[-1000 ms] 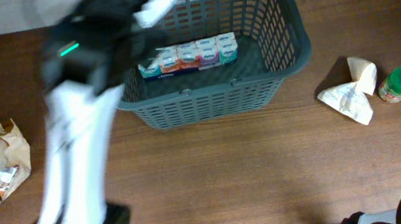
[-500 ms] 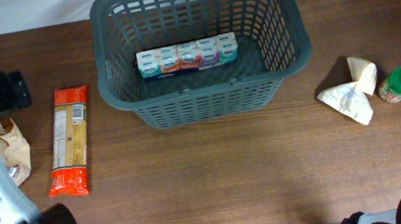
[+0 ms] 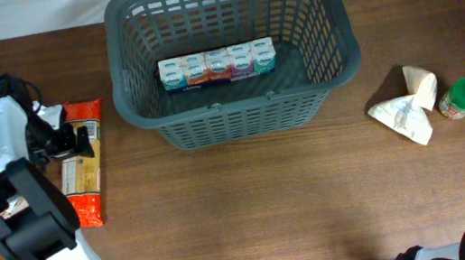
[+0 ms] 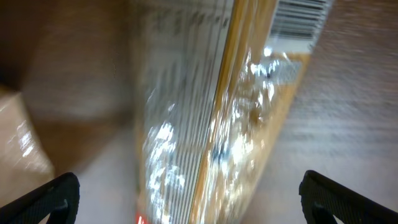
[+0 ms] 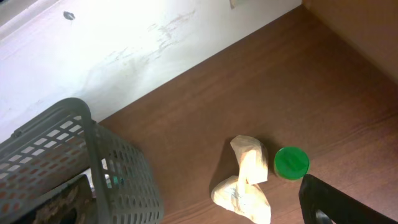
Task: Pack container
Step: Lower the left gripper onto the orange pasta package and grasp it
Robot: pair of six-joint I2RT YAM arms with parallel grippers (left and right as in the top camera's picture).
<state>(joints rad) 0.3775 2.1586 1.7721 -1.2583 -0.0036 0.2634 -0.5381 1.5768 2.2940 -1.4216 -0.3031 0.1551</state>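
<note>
The container (image 3: 236,125) is sitting at the far middle of the table (image 3: 253,209), open side up, and a row of small cartons (image 3: 217,66) is lying along its floor. Over on the left, the left claw (image 4: 196,199) is hovering right over a long pasta packet (image 3: 83,169) that is lying flat near the container's left wall. Its fingertips (image 4: 43,199) are standing wide apart, the blurred packet showing between them. Out right, a crumpled pale paper bag (image 3: 407,105) and a green-lidded jar (image 3: 462,98) are sitting just beside each other, well apart from the container. The right claw (image 5: 333,202) is barely peeking into its own view, and it is set wide open
</note>
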